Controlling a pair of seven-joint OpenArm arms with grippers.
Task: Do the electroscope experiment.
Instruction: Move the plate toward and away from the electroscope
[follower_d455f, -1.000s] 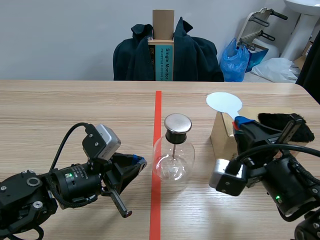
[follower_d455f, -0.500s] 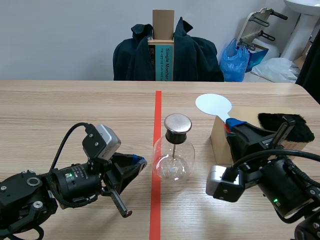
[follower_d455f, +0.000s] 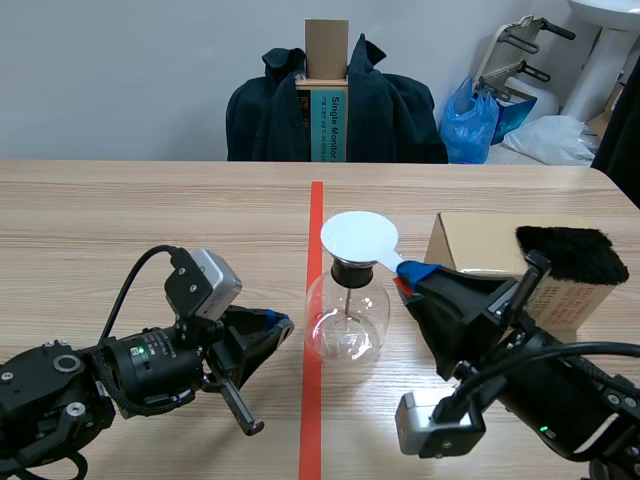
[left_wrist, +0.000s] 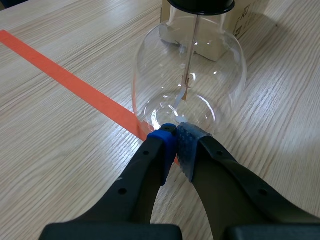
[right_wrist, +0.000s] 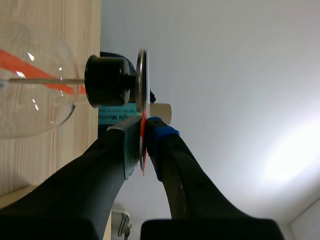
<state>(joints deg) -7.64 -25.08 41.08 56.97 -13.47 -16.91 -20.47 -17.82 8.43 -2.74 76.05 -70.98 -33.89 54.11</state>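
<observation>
Over the flask (follower_d455f: 347, 322), the right fingers (right_wrist: 161, 145) pinch a white disc (follower_d455f: 358, 238).

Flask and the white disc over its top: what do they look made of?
Flask: clear glass, glossy; the table grain and the inner rod show through, with bright highlights on its wall. Its stopper: matt black, probably rubber or plastic. White disc, held in the right end effector: thin, flat, matt white, perhaps plastic or coated card; the look leaves it open.
</observation>
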